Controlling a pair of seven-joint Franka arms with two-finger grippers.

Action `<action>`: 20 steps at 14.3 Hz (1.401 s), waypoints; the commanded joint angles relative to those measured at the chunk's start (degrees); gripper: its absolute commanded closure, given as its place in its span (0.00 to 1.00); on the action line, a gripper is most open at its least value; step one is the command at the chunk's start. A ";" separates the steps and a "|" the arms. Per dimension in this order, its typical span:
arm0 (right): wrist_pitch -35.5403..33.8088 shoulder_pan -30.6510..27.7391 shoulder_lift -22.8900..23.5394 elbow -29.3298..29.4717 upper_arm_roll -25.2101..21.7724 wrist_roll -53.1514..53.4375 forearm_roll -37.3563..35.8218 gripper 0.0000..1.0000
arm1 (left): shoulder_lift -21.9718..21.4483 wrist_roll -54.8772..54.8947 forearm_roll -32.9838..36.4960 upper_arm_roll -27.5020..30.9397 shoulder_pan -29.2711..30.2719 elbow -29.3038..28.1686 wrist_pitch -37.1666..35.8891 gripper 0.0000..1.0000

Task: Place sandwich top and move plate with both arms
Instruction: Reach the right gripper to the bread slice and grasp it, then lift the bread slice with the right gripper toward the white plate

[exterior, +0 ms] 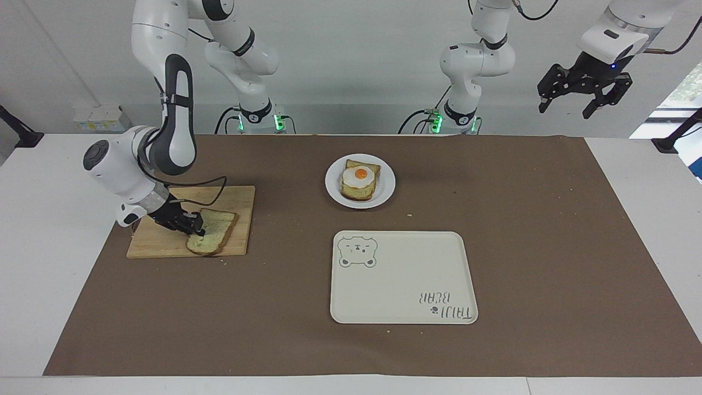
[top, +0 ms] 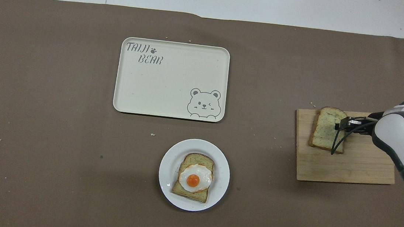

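The sandwich top (exterior: 216,233), a pale speckled slice, lies on a wooden cutting board (exterior: 159,244) toward the right arm's end of the table; it also shows in the overhead view (top: 324,131). My right gripper (exterior: 192,225) is low on the board, its fingers closing on the slice's edge. The white plate (exterior: 386,184) sits mid-table near the robots and holds a bread slice with a fried egg (exterior: 359,178). My left gripper (exterior: 584,101) waits open and empty, high over the left arm's end of the table.
A cream bear tray (exterior: 400,274) lies farther from the robots than the plate. A brown mat covers the table, with crumbs scattered on it. A cable loops from the right wrist over the board (top: 348,168).
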 commanded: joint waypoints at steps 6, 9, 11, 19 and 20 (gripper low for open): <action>-2.93 0.65 1.18 5.18 0.47 -5.79 -6.09 1.00 | -0.94 -0.51 0.32 -0.36 0.37 -1.08 -0.09 0.00; -9.95 0.83 0.04 8.79 0.82 -7.92 -8.32 1.00 | -0.94 -0.51 0.32 -0.36 0.37 -1.08 -0.09 0.00; -15.65 0.91 -1.10 11.16 1.17 -8.53 -8.67 1.00 | -0.94 -0.51 0.32 -0.36 0.37 -1.08 -0.09 0.00; -34.13 1.52 -7.52 12.76 6.70 -9.77 -5.25 1.00 | -0.94 -0.51 0.32 -0.36 0.37 -1.08 -0.09 0.00; -34.49 2.92 -7.70 12.23 7.06 -8.55 -5.24 1.00 | -0.94 -0.51 0.32 -0.36 0.37 -1.08 -0.09 0.00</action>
